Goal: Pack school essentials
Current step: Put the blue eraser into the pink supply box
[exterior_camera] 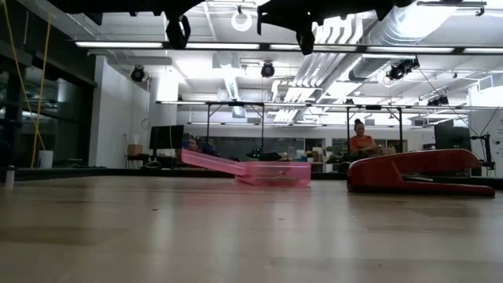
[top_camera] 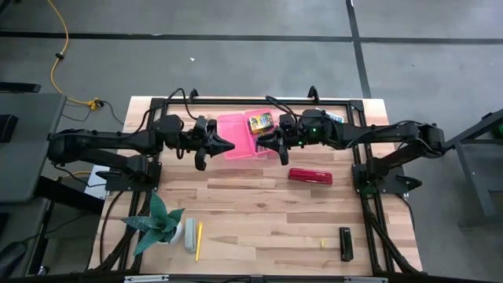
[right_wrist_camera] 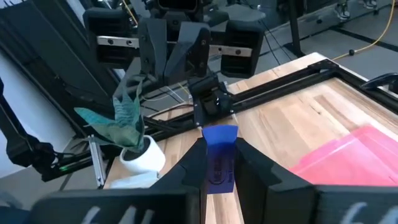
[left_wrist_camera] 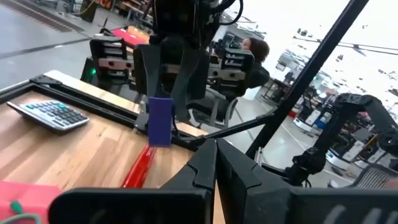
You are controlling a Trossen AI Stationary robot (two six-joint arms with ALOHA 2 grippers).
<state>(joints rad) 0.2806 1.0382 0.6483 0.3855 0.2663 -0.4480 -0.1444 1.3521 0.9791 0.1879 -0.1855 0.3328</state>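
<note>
My right gripper point(top_camera: 262, 143) is shut on a small blue piece point(right_wrist_camera: 219, 157) above the right edge of the open pink box point(top_camera: 238, 135). The piece also shows in the left wrist view point(left_wrist_camera: 160, 121). My left gripper point(top_camera: 229, 145) is shut and empty above the box's left half, tip to tip with the right one. The yellow-green crayon box point(top_camera: 260, 121) lies inside the pink box. A yellow pencil point(top_camera: 199, 240) lies near the front edge, and a black piece point(top_camera: 345, 244) lies at the front right. My right gripper pinches the blue piece between its two fingers, which lie on its two opposite flat sides point(right_wrist_camera: 217, 171). The fingers come roughly level from the table's right. The piece's free end point(right_wrist_camera: 221, 134) sticks out past the fingertips, lifted clear of the box and table.
A red stapler point(top_camera: 310, 176) lies right of centre, and a calculator point(top_camera: 334, 116) lies at the far right. A green spiky plant in a white pot point(top_camera: 161, 224) stands at the front left. A black frame point(top_camera: 236, 102) runs along the table's edges. People sit in the room beyond point(exterior_camera: 361, 141).
</note>
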